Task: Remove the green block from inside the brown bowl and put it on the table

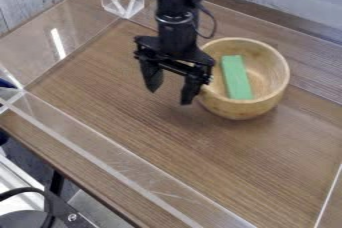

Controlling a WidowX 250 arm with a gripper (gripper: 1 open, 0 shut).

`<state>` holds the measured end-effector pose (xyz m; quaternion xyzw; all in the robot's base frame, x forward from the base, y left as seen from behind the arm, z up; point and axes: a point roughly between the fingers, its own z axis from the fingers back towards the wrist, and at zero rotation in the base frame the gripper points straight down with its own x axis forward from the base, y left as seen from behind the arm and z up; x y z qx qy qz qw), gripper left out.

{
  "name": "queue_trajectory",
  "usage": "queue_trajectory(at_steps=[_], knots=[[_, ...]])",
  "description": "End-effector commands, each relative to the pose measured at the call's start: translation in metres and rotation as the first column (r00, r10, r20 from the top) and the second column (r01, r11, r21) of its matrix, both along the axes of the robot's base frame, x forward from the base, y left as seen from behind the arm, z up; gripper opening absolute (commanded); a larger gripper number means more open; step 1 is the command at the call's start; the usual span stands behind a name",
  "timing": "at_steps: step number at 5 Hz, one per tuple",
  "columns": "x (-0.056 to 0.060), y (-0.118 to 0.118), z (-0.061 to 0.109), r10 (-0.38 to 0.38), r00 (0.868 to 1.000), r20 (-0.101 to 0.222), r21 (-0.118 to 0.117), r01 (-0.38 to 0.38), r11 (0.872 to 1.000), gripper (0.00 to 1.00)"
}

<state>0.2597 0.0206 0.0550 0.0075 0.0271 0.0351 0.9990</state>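
Observation:
The green block (237, 77) lies flat inside the brown bowl (263, 100), which sits on the table (120, 122) toward the right. My black gripper (170, 84) hangs pointing down just left of the bowl, partly overlapping its left rim in this view. Its two fingers are spread open with nothing between them. The block is apart from the fingers.
Low clear acrylic walls (54, 147) edge the tabletop at the front and left. A clear angled stand (123, 0) sits at the back, behind the arm. Bare wood lies in front of and to the left of the bowl.

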Motion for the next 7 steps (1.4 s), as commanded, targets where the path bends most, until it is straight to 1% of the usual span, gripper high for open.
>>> queue_trajectory(at_steps=[1, 2, 3, 4, 5, 6, 7], knots=[[0.031, -0.015, 0.012, -0.047, 0.996, 0.072, 0.026, 0.045, 0.999, 1.00], [0.050, -0.019, 0.006, -0.061, 0.993, 0.097, 0.041, 0.057, 0.998, 1.00], [0.068, -0.019, 0.001, -0.066, 0.989, 0.132, 0.056, 0.059, 0.997, 1.00], [0.079, -0.022, 0.006, -0.050, 0.990, 0.129, 0.068, 0.041, 0.997, 1.00], [0.088, -0.024, 0.008, -0.032, 0.992, 0.118, 0.080, 0.023, 0.997, 1.00], [0.093, -0.026, 0.009, -0.014, 0.995, 0.102, 0.092, 0.004, 0.996, 1.00], [0.098, -0.028, 0.005, -0.014, 0.995, 0.096, 0.092, 0.005, 0.996, 1.00]])
